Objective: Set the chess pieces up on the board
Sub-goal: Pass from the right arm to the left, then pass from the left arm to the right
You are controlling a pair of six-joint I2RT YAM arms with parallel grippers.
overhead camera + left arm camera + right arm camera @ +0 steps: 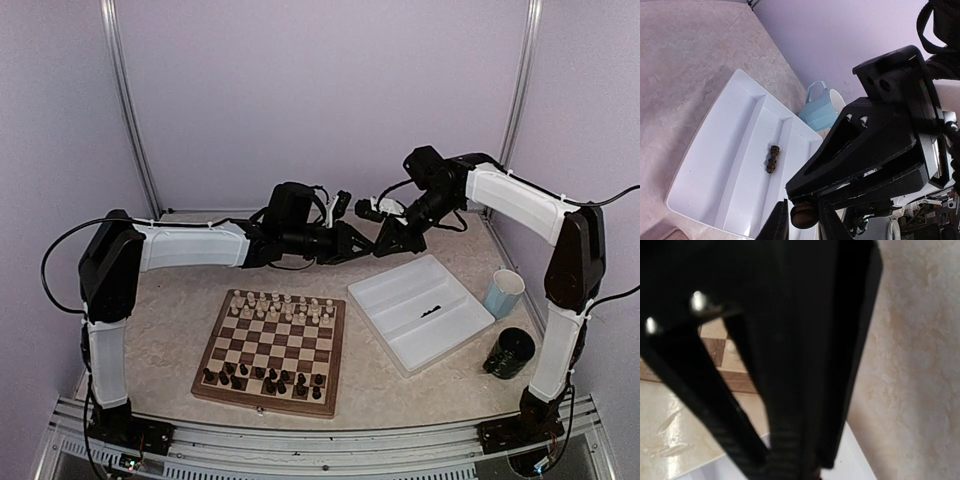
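Dark brown and round at the base, one dark piece [804, 215] hangs in the air over the table [180, 320]. It is at about 1 o'clock from the board [272, 345], where the two arms meet. The right gripper [801, 195] is clenched, its fingers drawn together on the top of the piece and apparently grasping it. The left gripper [804, 224] has a finger on either side of the piece's base. Whether those fingers [777, 227] already press the piece or stand a sliver off cannot be told from the wrist view. The step looks like a hand-over from right to left.

To do it well, the left fingers should clamp squarely across the base, low and centred, before the right lets go. A release too soon would drop the piece toward the tray [400, 290] at 3 o'clock of the board, where a spare piece [772, 159] lies on its side. The right should then open and back straight out, so the piece is not dragged askew. Pale ranks [280, 305] line the board's 12 o'clock side and dark ranks [265, 378] its 6 o'clock side, so this piece likely belongs upright in a gap in the near rows.
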